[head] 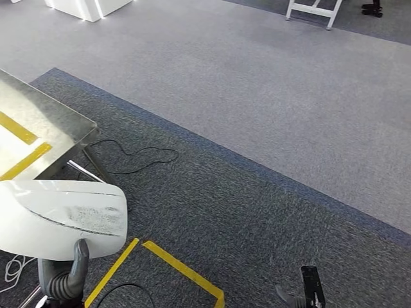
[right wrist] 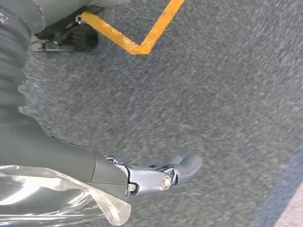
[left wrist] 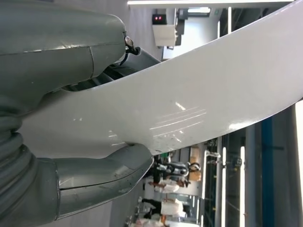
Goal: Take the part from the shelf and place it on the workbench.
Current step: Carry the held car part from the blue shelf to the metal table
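One white part (head: 58, 218) sits in the left hand (head: 65, 276), whose thumb and fingers clamp it from opposite faces in the wrist view; its long body sticks out sideways, well past the grip. Just beyond the part lies the corner of the workbench (head: 53, 125), a grey top with yellow stripes, with a black cable (head: 140, 157) trailing on the carpet beside its leg. Right of the part, yellow tape (head: 186, 273) marks a corner on the floor. Farther right again, the right hand (head: 303, 296) hangs low over the carpet, holding nothing, fingers loosely curled. My worry is leverage: held near one end, the part could twist or slip in the fingers, or its free end could knock the workbench edge on approach.
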Tool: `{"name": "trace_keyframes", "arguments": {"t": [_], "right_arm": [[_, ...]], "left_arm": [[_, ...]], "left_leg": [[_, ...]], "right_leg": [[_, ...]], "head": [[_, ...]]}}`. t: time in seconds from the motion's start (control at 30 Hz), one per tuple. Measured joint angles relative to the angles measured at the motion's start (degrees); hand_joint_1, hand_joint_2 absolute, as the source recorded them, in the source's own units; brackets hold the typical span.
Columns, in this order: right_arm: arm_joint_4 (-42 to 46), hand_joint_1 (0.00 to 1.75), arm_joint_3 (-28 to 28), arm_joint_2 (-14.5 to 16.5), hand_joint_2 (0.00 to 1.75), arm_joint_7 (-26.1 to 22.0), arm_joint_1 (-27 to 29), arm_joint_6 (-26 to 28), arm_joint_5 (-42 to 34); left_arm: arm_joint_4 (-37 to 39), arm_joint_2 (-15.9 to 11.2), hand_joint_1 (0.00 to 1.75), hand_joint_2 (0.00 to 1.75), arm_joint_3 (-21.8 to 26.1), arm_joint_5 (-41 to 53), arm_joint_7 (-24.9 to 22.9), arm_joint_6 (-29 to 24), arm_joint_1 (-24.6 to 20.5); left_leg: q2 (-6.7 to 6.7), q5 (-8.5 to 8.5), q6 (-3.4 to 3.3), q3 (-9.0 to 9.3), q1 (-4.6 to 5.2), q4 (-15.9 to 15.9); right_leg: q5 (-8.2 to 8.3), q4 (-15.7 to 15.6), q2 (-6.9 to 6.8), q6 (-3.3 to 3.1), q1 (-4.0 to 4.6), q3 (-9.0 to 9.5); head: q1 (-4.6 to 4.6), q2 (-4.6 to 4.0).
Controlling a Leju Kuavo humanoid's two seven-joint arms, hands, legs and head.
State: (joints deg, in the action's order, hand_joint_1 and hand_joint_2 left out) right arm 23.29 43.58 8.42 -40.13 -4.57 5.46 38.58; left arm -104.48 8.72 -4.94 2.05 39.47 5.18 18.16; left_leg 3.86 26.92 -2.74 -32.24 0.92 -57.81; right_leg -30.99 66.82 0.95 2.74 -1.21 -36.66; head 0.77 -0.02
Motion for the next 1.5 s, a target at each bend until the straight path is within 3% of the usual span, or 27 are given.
{"name": "trace_keyframes", "arguments": {"t": [0.07, 0.1, 0.17, 0.2, 0.27, 0.33, 0.4, 0.43, 0.5, 0.53, 0.57, 0.63, 0.7, 0.77, 0.83, 0.9, 0.93, 1.0, 1.07, 1.13, 1.2, 1.23, 1.3, 1.37, 1.4, 1.43, 1.5], "right_arm": [[-0.1, 0.0, -0.01, -0.07, 1.75, 0.01, -0.08, -0.03, 0.0], [-0.17, 0.0, -0.02, -0.07, 1.75, 0.01, -0.05, -0.04, -0.02], [-0.27, 0.0, -0.02, -0.06, 1.75, 0.03, -0.01, -0.07, -0.06], [-0.3, 0.0, -0.03, -0.05, 1.75, 0.02, -0.05, -0.07, -0.08], [-0.32, 0.0, -0.07, -0.07, 1.75, -0.03, -0.19, -0.05, -0.11], [-0.32, 0.0, -0.05, -0.1, 1.75, -0.05, -0.09, -0.03, -0.15], [-0.33, 0.0, -0.02, -0.1, 1.75, -0.04, 0.05, -0.02, -0.15], [-0.34, 0.0, -0.01, -0.1, 1.75, -0.04, 0.05, -0.02, -0.15], [-0.34, 0.0, -0.01, -0.09, 1.75, -0.04, -0.04, -0.02, -0.15], [-0.34, 0.0, -0.02, -0.09, 1.75, -0.05, -0.09, -0.02, -0.16], [-0.34, 0.0, -0.02, -0.1, 1.75, -0.05, -0.12, -0.02, -0.17], [-0.36, 0.0, -0.03, -0.1, 1.75, -0.04, -0.12, -0.02, -0.21], [-0.37, 0.0, -0.11, -0.1, 1.75, -0.04, -0.28, -0.02, -0.23], [-0.37, 0.0, -0.25, -0.09, 1.75, -0.07, -0.6, -0.02, -0.26], [-0.4, 0.0, -0.31, -0.1, 1.75, -0.06, -0.61, -0.03, -0.31], [-0.44, 0.0, -0.31, -0.11, 1.75, -0.03, -0.25, -0.03, -0.36], [-0.45, 0.0, -0.3, -0.11, 1.75, -0.03, -0.11, -0.02, -0.38], [-0.45, 0.0, -0.29, -0.11, 1.75, -0.03, -0.1, -0.02, -0.39], [-0.48, 0.0, -0.31, -0.11, 1.75, -0.03, -0.22, -0.02, -0.41], [-0.52, 0.0, -0.31, -0.11, 1.75, -0.01, -0.21, -0.02, -0.44], [-0.54, 0.0, -0.35, -0.07, 1.75, 0.01, -0.23, -0.02, -0.47], [-0.54, 0.0, -0.4, -0.03, 1.75, -0.01, -0.28, -0.02, -0.48], [-0.52, 0.0, -0.52, -0.02, 1.75, -0.04, -0.32, -0.01, -0.5], [-0.53, 0.0, -0.55, -0.09, 1.75, -0.05, -0.15, 0.0, -0.58], [-0.54, 0.0, -0.55, -0.09, 1.75, -0.04, -0.05, 0.0, -0.63], [-0.54, 0.0, -0.56, -0.09, 1.75, -0.04, 0.0, 0.0, -0.66], [-0.54, 0.0, -0.65, -0.09, 1.75, -0.04, -0.08, 0.0, -0.72]], "left_arm": [[-0.02, -0.03, 1.75, 1.75, -0.04, 0.0, 0.0, -0.01, -0.06], [-0.03, -0.05, 1.75, 1.75, -0.08, 0.02, 0.0, -0.05, -0.08], [-0.06, -0.11, 1.75, 1.75, -0.12, 0.1, 0.0, -0.23, 0.02], [-0.07, -0.14, 1.75, 1.75, -0.13, 0.14, 0.0, -0.34, 0.11], [-0.09, -0.19, 1.75, 1.75, -0.14, 0.21, 0.0, -0.53, 0.06], [-0.1, -0.24, 1.75, 1.75, -0.18, 0.27, 0.0, -0.7, -0.08], [-0.09, -0.32, 1.75, 1.75, -0.24, 0.31, 0.0, -0.89, -0.07], [-0.09, -0.37, 1.75, 1.75, -0.27, 0.32, 0.0, -0.96, -0.04], [-0.1, -0.44, 1.75, 1.75, -0.38, 0.33, 0.0, -1.16, -0.04], [-0.11, -0.45, 1.75, 1.75, -0.44, 0.33, 0.0, -1.28, -0.07], [-0.14, -0.46, 1.75, 1.75, -0.52, 0.34, 0.0, -1.42, -0.12], [-0.23, -0.5, 1.75, 1.75, -0.69, 0.38, 0.0, -1.6, -0.19], [-0.35, -0.57, 1.75, 1.75, -0.82, 0.4, 0.0, -1.72, -0.07], [-0.53, -0.62, 1.75, 1.75, -0.91, 0.37, 0.0, -1.8, -0.06], [-0.65, -0.62, 1.75, 1.75, -1.04, 0.37, 0.0, -1.9, -0.27], [-0.66, -0.64, 1.75, 1.75, -1.14, 0.42, 0.0, -2.13, -0.31], [-0.66, -0.66, 1.75, 1.75, -1.16, 0.45, 0.0, -2.3, -0.28], [-0.66, -0.72, 1.75, 1.75, -1.22, 0.5, 0.0, -2.63, -0.24], [-0.66, -0.78, 1.75, 1.75, -1.32, 0.56, 0.0, -2.86, -0.28], [-0.67, -0.83, 1.75, 1.75, -1.41, 0.64, 0.0, -2.97, -0.34], [-0.68, -0.89, 1.75, 1.75, -1.44, 0.71, 0.0, -3.01, -0.27], [-0.7, -0.91, 1.75, 1.75, -1.44, 0.74, 0.0, -3.02, -0.2], [-0.77, -0.95, 1.75, 1.75, -1.44, 0.81, 0.0, -3.05, -0.29], [-0.81, -0.96, 1.75, 1.75, -1.45, 0.85, 0.0, -3.19, -0.42], [-0.81, -0.97, 1.75, 1.75, -1.46, 0.85, 0.0, -3.33, -0.41], [-0.81, -1.0, 1.75, 1.75, -1.46, 0.85, 0.0, -3.49, -0.38], [-0.81, -1.07, 1.75, 1.75, -1.46, 0.89, 0.0, -3.75, -0.36]], "left_leg": [[1.28, 0.56, 0.61, -0.22, -0.05, -0.77], [1.86, 0.69, 0.89, -0.48, -0.08, -1.02], [2.99, 0.67, 1.27, -0.87, -0.19, -1.17], [2.72, 0.8, 1.49, -0.96, -0.18, -1.37], [0.21, 2.38, 2.09, -2.14, -0.17, -4.07], [-2.57, 5.54, 2.68, -5.48, -0.39, -10.93], [-3.16, 7.24, 2.93, -8.83, -0.7, -17.0], [-3.21, 6.51, 2.93, -9.24, -0.78, -17.36], [-4.03, 2.41, 2.53, -6.97, -0.71, -11.93], [-5.46, 0.63, 2.16, -5.2, -0.42, -8.17], [-6.84, -0.41, 1.73, -3.69, -0.03, -4.87], [-8.38, -0.37, 1.11, -2.57, 0.67, -2.13], [-7.13, -0.42, 0.67, -2.37, 0.61, -1.34], [-5.79, -0.68, 0.11, -1.71, 0.12, -0.5], [-4.5, -0.71, -0.29, -1.34, -0.18, -0.17], [-2.93, -0.6, -0.47, -1.31, -0.2, -0.21], [-2.06, -0.56, -0.48, -1.23, -0.2, -0.23], [-0.4, -0.4, -0.28, -0.92, -0.26, -0.33], [0.99, -0.02, 0.24, -0.79, -0.29, -0.72], [2.2, 0.14, 0.88, -1.12, -0.36, -1.0], [3.41, -0.02, 1.5, -1.44, -0.53, -0.86], [3.27, 0.11, 1.8, -1.52, -0.52, -1.04], [0.78, 2.06, 2.45, -2.87, -0.49, -4.23], [-2.34, 5.67, 3.07, -6.53, -0.72, -11.77], [-2.95, 6.86, 3.28, -8.34, -0.89, -15.24], [-3.22, 7.0, 3.41, -9.39, -1.03, -17.11], [-3.68, 3.83, 3.35, -7.93, -1.14, -13.69]], "right_leg": [[2.31, -6.09, 2.3, -0.06, -0.36, 2.64], [2.28, -7.22, 3.02, -0.31, -0.4, 3.29], [1.96, -7.37, 2.49, -1.08, -0.36, 3.69], [1.94, -7.46, 1.89, -1.38, -0.39, 3.82], [1.8, -7.71, 0.66, -2.01, -0.5, 4.3], [1.44, -7.8, -0.81, -2.55, -0.3, 4.75], [1.05, -7.8, -2.41, -2.75, -0.17, 5.08], [0.84, -7.8, -3.16, -2.76, -0.15, 5.3], [0.33, -7.81, -4.54, -2.62, -0.08, 5.99], [0.04, -7.85, -5.17, -2.43, 0.0, 6.28], [-0.25, -7.87, -5.76, -2.15, 0.14, 6.57], [-0.62, -8.06, -7.07, -1.55, 0.39, 6.92], [-0.92, -8.38, -8.06, -0.96, 0.43, 7.42], [-2.18, -6.66, -5.61, -0.52, 0.31, 6.89], [-5.0, -0.37, -2.02, -0.33, 0.22, 3.65], [-7.06, 6.76, -1.06, -0.13, 0.23, -0.78], [-6.54, 7.94, -1.0, -0.07, 0.23, -2.07], [-2.25, 3.55, -0.61, -0.04, 0.11, -1.25], [1.57, -4.28, 1.85, -0.1, -0.26, 1.92], [2.23, -7.84, 3.77, -0.39, -0.42, 3.7], [2.19, -8.16, 2.94, -1.01, -0.38, 4.1], [2.25, -8.33, 2.31, -1.33, -0.44, 4.31], [2.22, -8.74, 0.79, -1.94, -0.64, 4.84], [1.9, -8.81, -0.9, -2.33, -0.47, 5.21], [1.72, -8.81, -1.77, -2.4, -0.41, 5.35], [1.52, -8.8, -2.6, -2.39, -0.38, 5.52], [1.07, -8.8, -4.1, -2.23, -0.38, 6.11]], "head": [[-0.04, 0.0], [-0.04, 0.0], [-0.02, 0.0], [-0.01, 0.0], [0.29, 0.0], [0.59, 0.0], [0.6, 0.0], [0.6, 0.0], [0.6, 0.0], [0.58, 0.0], [0.64, 0.0], [0.69, 0.0], [0.66, 0.0], [0.46, 0.0], [0.16, 0.0], [0.03, 0.0], [0.03, 0.0], [0.03, 0.0], [0.05, 0.0], [0.08, 0.0], [0.05, 0.0], [0.03, 0.0], [0.42, 0.0], [0.81, 0.0], [0.82, 0.0], [0.83, 0.0], [0.84, 0.0]]}}
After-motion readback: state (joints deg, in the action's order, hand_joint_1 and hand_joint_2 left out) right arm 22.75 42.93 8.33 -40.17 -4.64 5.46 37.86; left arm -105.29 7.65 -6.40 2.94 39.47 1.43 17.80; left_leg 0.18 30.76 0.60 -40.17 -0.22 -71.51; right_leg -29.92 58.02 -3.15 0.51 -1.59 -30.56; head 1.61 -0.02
